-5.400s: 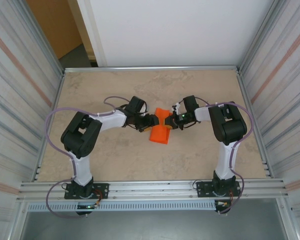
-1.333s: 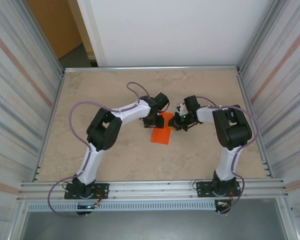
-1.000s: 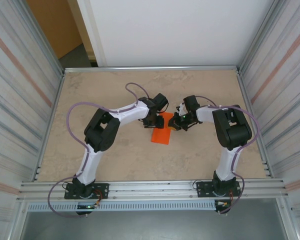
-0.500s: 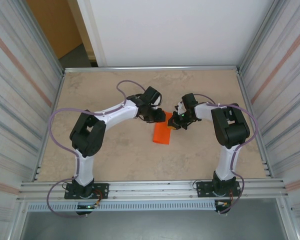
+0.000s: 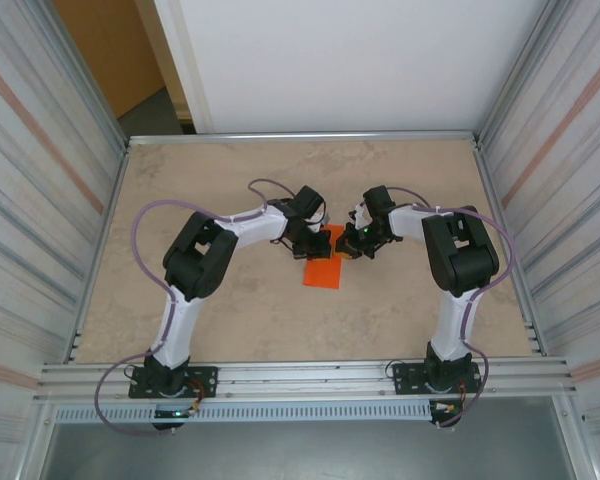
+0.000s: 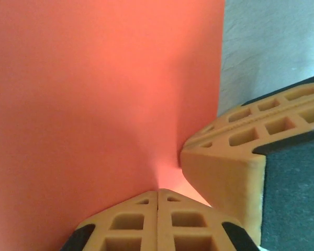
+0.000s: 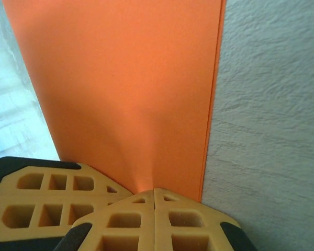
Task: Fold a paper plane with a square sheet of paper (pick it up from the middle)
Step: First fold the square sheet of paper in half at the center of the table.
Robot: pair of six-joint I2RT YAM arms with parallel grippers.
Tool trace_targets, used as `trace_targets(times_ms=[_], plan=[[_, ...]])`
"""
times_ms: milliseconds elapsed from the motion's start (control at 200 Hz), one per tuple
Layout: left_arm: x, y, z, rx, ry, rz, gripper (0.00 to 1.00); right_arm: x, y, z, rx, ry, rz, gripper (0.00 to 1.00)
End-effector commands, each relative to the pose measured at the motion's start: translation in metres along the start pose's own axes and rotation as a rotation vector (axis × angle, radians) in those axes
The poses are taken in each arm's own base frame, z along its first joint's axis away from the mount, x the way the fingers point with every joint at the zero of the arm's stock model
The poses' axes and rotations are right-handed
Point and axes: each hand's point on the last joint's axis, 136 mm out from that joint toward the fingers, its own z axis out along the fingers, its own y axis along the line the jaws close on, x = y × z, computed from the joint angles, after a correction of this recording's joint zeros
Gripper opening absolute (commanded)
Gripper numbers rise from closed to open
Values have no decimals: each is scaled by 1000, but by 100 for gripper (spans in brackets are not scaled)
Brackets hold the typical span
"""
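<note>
I have the left gripper [image 6: 157,191] pressed together, pinching the folded orange sheet [image 6: 94,104] near the middle. The sheet runs straight ahead of the fingertips. The right gripper [image 7: 154,189], just beside, pinches it near the middle too. Both arms are equally near.

The left arm [image 5: 195,262] and right arm [image 5: 458,255] are alike: white tubular links run between bulky black joint housings. A thin lilac cable [image 5: 155,206] loops loosely along each arm, from base to wrist. The black bases [image 5: 165,382] sit at 7 and 5 o'clock in the top view. A small green light [image 5: 365,237] glows on the right wrist. Close up, the fingers [image 6: 125,226] are tan-orange blocks with angled tips, pierced by rectangular pockets and backed in black at their outer corners.
</note>
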Motion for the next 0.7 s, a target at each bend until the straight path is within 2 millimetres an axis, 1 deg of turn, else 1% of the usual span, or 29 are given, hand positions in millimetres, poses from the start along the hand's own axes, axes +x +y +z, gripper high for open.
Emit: trace_targets(times_ms=[0,130,306,446,556,596,606,616,692], plan=[[-1,3,-2,-2,23,14,1,38,-88,27,321,98,111,0],[2,17,-3,-10,33,1,0,41,-95,26,351,105,117,0],[9,34,-6,32,56,-27,0,48,-106,26,402,132,135,0],[15,60,-14,46,64,-72,1,52,-114,25,434,146,143,0],[15,80,-26,66,50,-126,1,54,-119,25,459,150,146,0],[16,88,-27,58,54,-138,1,54,-121,24,467,149,147,0],[13,84,-34,63,37,-126,1,54,-122,24,469,150,148,0],[12,83,-37,65,30,-123,1,54,-122,24,470,151,148,0],[9,82,-50,69,2,-113,2,53,-122,24,471,149,145,0]])
